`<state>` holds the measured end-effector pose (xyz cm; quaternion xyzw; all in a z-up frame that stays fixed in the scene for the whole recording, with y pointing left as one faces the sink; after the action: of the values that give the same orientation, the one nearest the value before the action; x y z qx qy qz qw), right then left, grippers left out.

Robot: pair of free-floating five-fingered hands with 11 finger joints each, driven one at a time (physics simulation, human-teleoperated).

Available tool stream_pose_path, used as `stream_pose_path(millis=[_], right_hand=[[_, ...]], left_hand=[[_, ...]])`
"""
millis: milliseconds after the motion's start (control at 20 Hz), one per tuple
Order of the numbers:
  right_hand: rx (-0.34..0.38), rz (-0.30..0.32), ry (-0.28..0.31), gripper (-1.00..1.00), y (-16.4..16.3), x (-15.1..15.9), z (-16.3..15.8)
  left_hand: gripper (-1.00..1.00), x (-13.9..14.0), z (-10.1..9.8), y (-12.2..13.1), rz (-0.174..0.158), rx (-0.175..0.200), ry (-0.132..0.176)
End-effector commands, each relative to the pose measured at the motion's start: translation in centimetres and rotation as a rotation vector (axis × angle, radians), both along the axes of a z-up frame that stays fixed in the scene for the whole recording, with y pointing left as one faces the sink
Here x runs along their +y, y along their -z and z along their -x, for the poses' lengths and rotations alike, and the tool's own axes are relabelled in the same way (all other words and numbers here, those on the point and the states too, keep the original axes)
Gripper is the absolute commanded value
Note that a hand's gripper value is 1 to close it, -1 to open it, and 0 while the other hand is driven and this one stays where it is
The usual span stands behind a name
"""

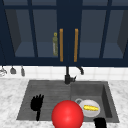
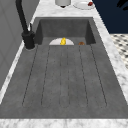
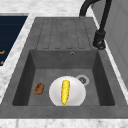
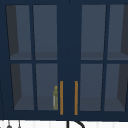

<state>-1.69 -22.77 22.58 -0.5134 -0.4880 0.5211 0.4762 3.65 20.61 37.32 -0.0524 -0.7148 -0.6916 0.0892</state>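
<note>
The corn cob (image 3: 65,92) lies flat across the middle of a white plate (image 3: 77,96), down in the sink basin (image 3: 45,72), its length running front to back in the right side view. It looks light and stiff, with a rounded, kernelled skin that would likely roll or slip under a loose hold; a wrap around its middle, across the short axis, seems the surest place to take it. The plate beneath it looks hard and breakable.

The right robot hand (image 1: 100,122) sits low in front of the counter, clear of the basin and the plate and nearest to the cob, but I cannot tell how its fingers stand. The left robot hand (image 1: 37,103) hangs over the ribbed draining board (image 1: 47,95), fingers spread straight and holding nothing, well apart from the cob.

A big red ball (image 1: 67,115) floats in front of the sink, between the two hands. A small brown lump (image 3: 39,88) rests on the basin floor just beside the plate, the drain (image 3: 82,79) on the plate's other side. The black tap (image 1: 67,75) stands at the back, and above, a bottle (image 1: 55,45) waits in the glass-fronted wall cabinet (image 4: 68,37).
</note>
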Motion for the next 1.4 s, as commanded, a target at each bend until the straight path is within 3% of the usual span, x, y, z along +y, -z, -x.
stream_pose_path(millis=[0,200,900,950,1000,1150,1250,1300,1350], right_hand=[[0.0,0.0,0.0,0.0,0.0,0.0,0.0],[0.0,0.0,0.0,0.0,0.0,0.0,0.0],[0.0,0.0,0.0,0.0,0.0,0.0,0.0],[0.0,0.0,0.0,0.0,0.0,0.0,0.0],[0.0,0.0,0.0,0.0,0.0,0.0,0.0],[0.0,0.0,0.0,0.0,0.0,0.0,0.0],[0.0,0.0,0.0,0.0,0.0,0.0,0.0],[0.0,0.0,0.0,0.0,0.0,0.0,0.0],[0.0,0.0,0.0,0.0,0.0,0.0,0.0]], left_hand=[[-1.0,-0.6,0.0,-0.8,-0.102,-0.07,0.039],[-1.0,-0.5,0.0,-0.5,-0.134,-0.122,0.049],[-1.0,-0.3,0.2,-0.4,-0.174,-0.258,0.071],[-1.0,-0.6,0.3,-1.3,-0.159,-0.239,0.062],[-1.0,-0.4,0.1,-0.5,-0.059,-0.198,0.0],[-1.0,-0.4,0.2,-0.7,-0.061,-0.2,-0.009],[-1.0,-0.7,-0.1,-1.8,-0.091,-0.226,0.015],[-1.0,-1.1,-0.5,-2.1,-0.103,-0.233,0.06],[-1.0,-1.1,-0.4,-2.6,-0.118,-0.242,0.075]])
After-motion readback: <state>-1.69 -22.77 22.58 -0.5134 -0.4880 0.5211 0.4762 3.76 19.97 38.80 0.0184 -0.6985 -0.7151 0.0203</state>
